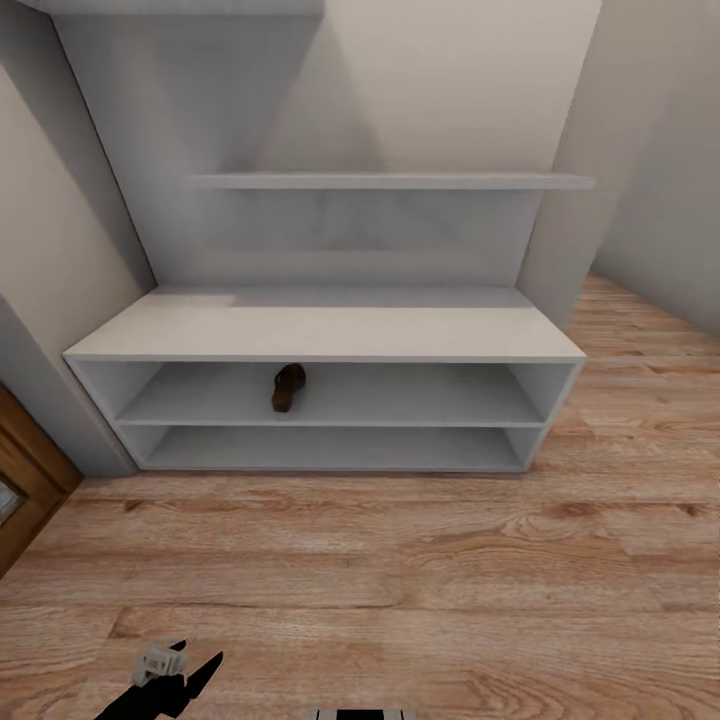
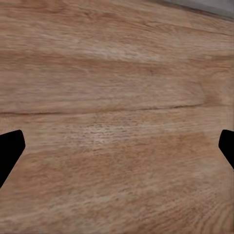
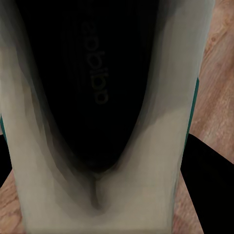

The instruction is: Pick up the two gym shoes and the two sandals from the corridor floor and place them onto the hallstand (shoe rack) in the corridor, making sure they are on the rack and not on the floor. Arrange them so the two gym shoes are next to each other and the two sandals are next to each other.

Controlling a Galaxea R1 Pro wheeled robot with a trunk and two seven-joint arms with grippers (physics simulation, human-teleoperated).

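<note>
The pale grey hallstand (image 1: 325, 335) stands against the wall straight ahead. One brown sandal (image 1: 288, 387) lies on the upper of its two low shelves, left of centre. The right wrist view looks from very close into a cream-white gym shoe (image 3: 161, 97) with a dark insole and green at its sides. My right gripper (image 3: 105, 168) is shut on the shoe, with a black finger (image 3: 209, 175) against its side. My left gripper (image 1: 200, 652) hangs open low over the wood-plank corridor floor (image 2: 117, 87), nothing between its fingers (image 2: 9, 146).
A long wall shelf (image 1: 390, 181) hangs above the bench top. A brown wooden door (image 1: 30, 480) sits at the left edge beside the rack. Bare plank floor (image 1: 420, 560) stretches between me and the rack and on past its right end.
</note>
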